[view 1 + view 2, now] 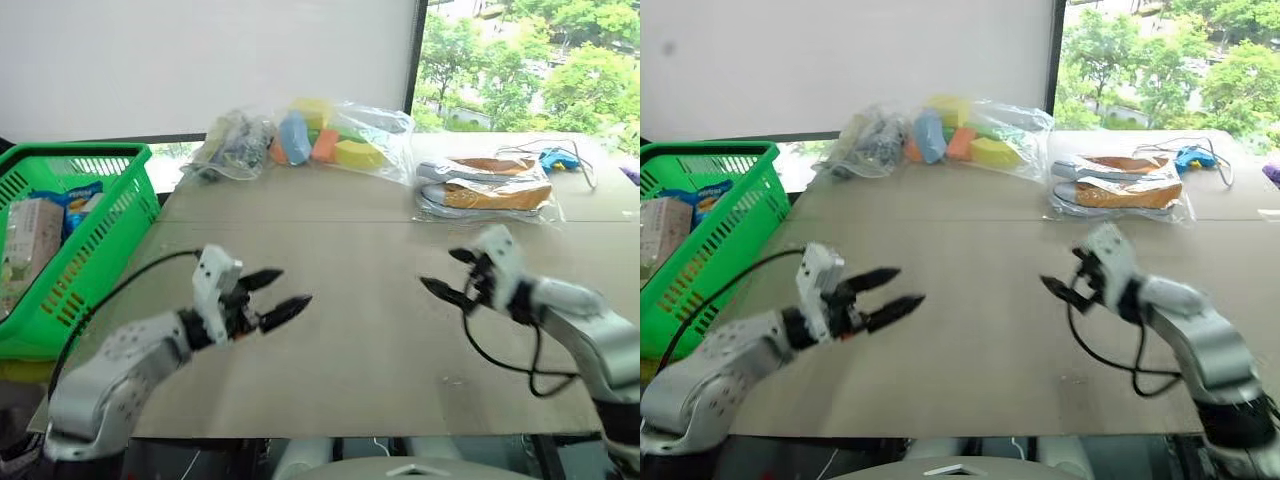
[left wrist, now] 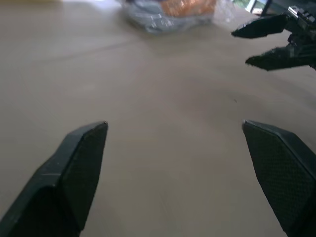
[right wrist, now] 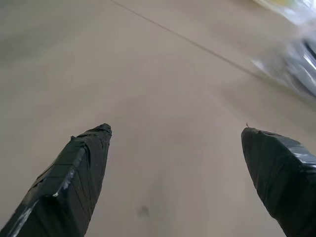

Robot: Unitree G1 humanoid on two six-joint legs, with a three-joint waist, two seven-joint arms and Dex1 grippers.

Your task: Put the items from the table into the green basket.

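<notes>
My left gripper (image 1: pixel 276 297) and right gripper (image 1: pixel 447 274) both hang spread wide above the table (image 1: pixel 350 330), holding nothing and touching nothing, their tips pointing toward each other across bare tabletop. The green basket (image 1: pixel 95 240) stands at the table's left edge, packaged goods inside; I cannot tell which. Along the far side lie 3 clear bags (image 1: pixel 345 135). A white wall and a window with trees stand behind.

Beige table (image 1: pixel 350 330) with seam, plastic bags (image 1: pixel 340 140), bagged shoes (image 1: pixel 485 185)
</notes>
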